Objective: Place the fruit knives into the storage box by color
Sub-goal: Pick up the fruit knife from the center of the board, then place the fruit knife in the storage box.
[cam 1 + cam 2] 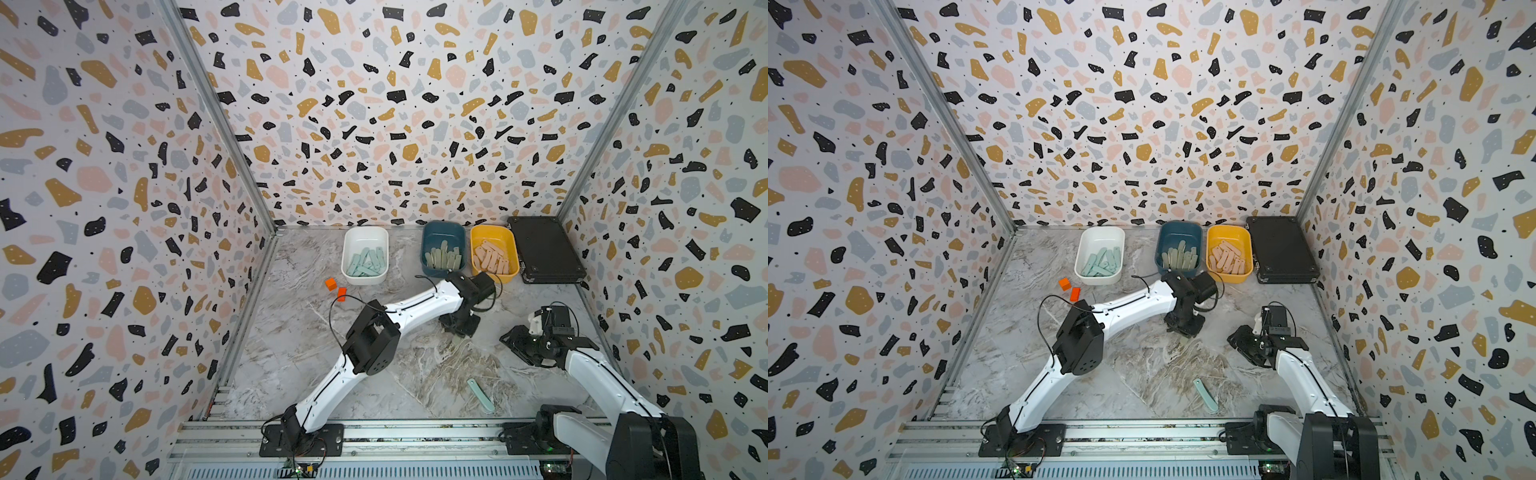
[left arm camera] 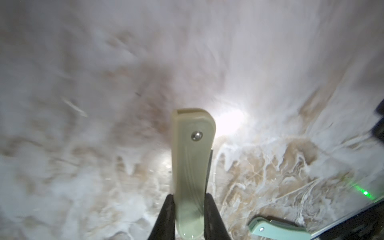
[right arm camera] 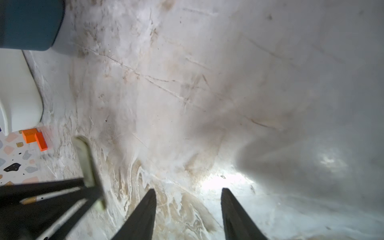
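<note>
Pinches a sage green knife (image 2: 192, 158) in the left gripper (image 2: 189, 199). Holds the right gripper (image 3: 188, 199) apart, empty — nearby, flat on the table (image 1: 291, 332), a mint knife (image 1: 480, 395).

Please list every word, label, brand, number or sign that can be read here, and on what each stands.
No text can be read anywhere.
The sage green knife: only a bare metal rivet, no print.
The black case and the orange blocks: no print visible.
The black camera housing at the right wrist: a faint pale marking, too small to read.
</note>
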`<state>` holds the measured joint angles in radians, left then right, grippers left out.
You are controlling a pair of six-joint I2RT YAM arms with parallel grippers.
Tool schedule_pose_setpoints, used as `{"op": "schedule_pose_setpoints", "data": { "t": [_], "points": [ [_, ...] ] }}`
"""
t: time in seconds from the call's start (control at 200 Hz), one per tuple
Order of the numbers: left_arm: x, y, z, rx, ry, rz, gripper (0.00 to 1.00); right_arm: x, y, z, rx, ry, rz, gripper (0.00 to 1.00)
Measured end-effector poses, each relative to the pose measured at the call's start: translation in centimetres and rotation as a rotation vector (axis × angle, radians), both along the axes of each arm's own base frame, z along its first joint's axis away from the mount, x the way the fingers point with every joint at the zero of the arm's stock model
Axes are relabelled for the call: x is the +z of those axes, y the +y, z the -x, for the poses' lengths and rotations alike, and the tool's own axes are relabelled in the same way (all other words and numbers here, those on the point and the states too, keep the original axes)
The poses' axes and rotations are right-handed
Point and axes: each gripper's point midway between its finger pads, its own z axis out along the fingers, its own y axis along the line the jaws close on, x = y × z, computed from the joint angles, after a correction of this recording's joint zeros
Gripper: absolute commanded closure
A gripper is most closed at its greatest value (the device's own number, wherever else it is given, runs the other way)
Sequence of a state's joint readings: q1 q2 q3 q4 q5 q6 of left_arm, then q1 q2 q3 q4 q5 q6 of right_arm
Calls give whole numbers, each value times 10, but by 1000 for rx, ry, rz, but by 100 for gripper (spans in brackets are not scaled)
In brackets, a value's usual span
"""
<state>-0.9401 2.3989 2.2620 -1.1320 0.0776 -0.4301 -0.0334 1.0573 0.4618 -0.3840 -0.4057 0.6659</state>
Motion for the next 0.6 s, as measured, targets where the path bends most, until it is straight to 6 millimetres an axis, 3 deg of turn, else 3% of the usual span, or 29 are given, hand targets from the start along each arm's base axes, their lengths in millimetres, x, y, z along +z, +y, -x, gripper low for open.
{"op": "schedule_pose_setpoints", "data": {
  "t": [0.185,0.29,0.426,0.601],
  "points": [
    [76,23,-107,174,-203,176,92,-2,11,6,40,2,-32,48],
    [101,39,-157,243,-303,260,92,4,24,12,102,-21,-32,49],
    [98,45,-197,266,-389,306,92,11,42,26,193,-34,-23,50],
    [68,26,-223,219,-473,315,90,18,56,49,284,-42,4,51]
  ]
}}
